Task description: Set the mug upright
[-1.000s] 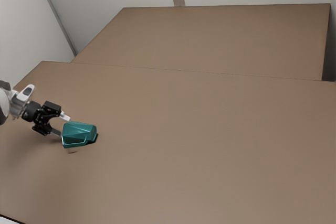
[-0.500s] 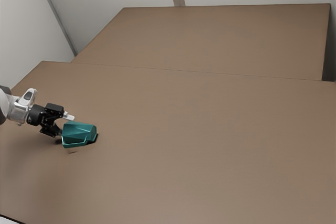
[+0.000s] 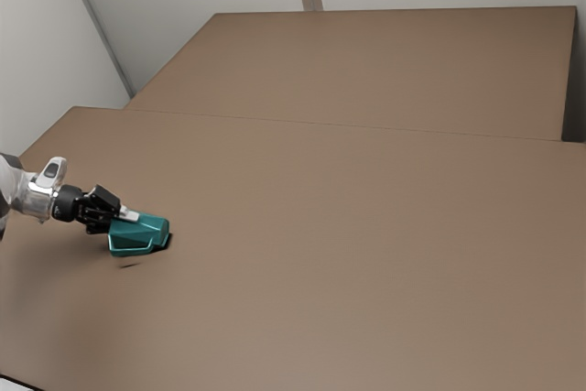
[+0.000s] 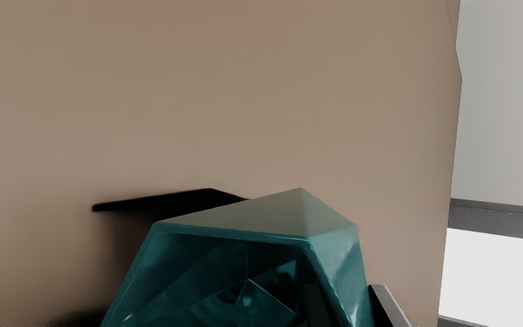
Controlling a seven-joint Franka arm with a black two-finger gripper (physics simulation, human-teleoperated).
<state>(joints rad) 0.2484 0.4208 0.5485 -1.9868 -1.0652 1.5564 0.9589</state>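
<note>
In the exterior view my gripper (image 3: 126, 217) is at the open end of the teal faceted mug (image 3: 140, 236), which lies on its side with its mouth toward the hand. The mug's handle (image 3: 134, 250) is on the side nearer that camera. From the wrist view, the gripper (image 4: 350, 305) has one finger inside the mug (image 4: 336, 254) and the other against its outer side. It is shut on the mug's wall; the inner finger is dark and partly shaded.
The mug lies on a broad brown tabletop (image 3: 339, 254). A second brown surface (image 3: 394, 70) adjoins its far side, with pale walls (image 3: 183, 16) behind. The wrist view has a table edge beside a grey-white area (image 4: 497, 113).
My hand has moved toward the exterior view's right, up to the mug. The fingers, wide apart a second ago, have come together around its wall. The mug has shifted very slightly.
</note>
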